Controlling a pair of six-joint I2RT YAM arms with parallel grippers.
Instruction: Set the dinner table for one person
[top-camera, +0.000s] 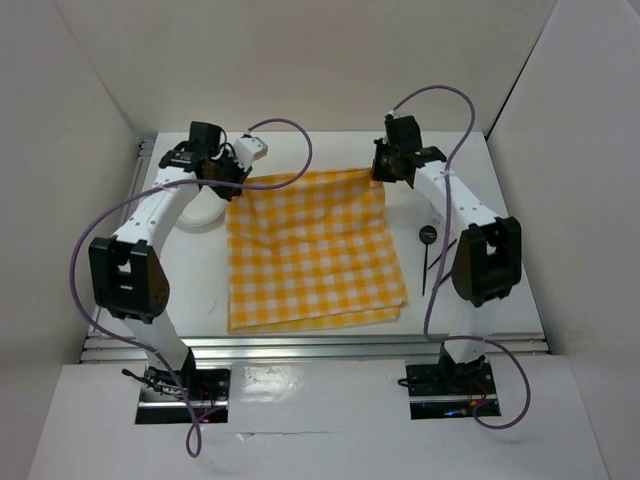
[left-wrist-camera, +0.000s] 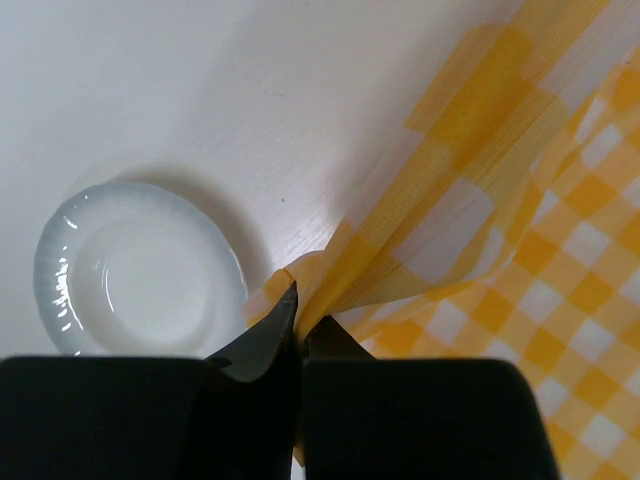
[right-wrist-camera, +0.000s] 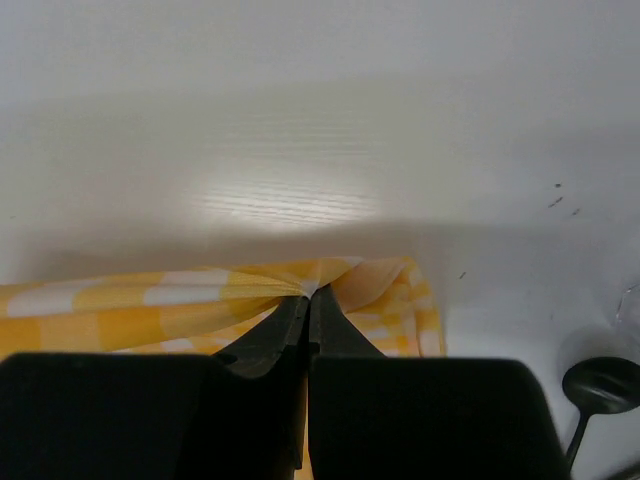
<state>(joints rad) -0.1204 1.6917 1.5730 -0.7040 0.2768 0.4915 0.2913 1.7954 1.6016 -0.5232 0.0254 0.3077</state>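
A yellow-and-white checked cloth (top-camera: 312, 250) lies on the white dinner table (top-camera: 330, 148), its near part folded flat. My left gripper (top-camera: 232, 181) is shut on the cloth's far left corner (left-wrist-camera: 330, 270), pinching a bunched edge well above the table. My right gripper (top-camera: 386, 172) is shut on the far right corner (right-wrist-camera: 330, 280) in the same way. The far edge of the cloth stretches between the two grippers. In the wrist views, the left gripper (left-wrist-camera: 298, 300) and right gripper (right-wrist-camera: 308, 298) each have their jaws pressed together on fabric.
A white plate (left-wrist-camera: 140, 270) sits just left of the cloth, partly under the left arm (top-camera: 205, 212). A black spoon (top-camera: 426, 236) lies right of the cloth, beside the right arm, its bowl also showing in the right wrist view (right-wrist-camera: 598, 385). Aluminium rails (top-camera: 320, 345) run along the near and left edges.
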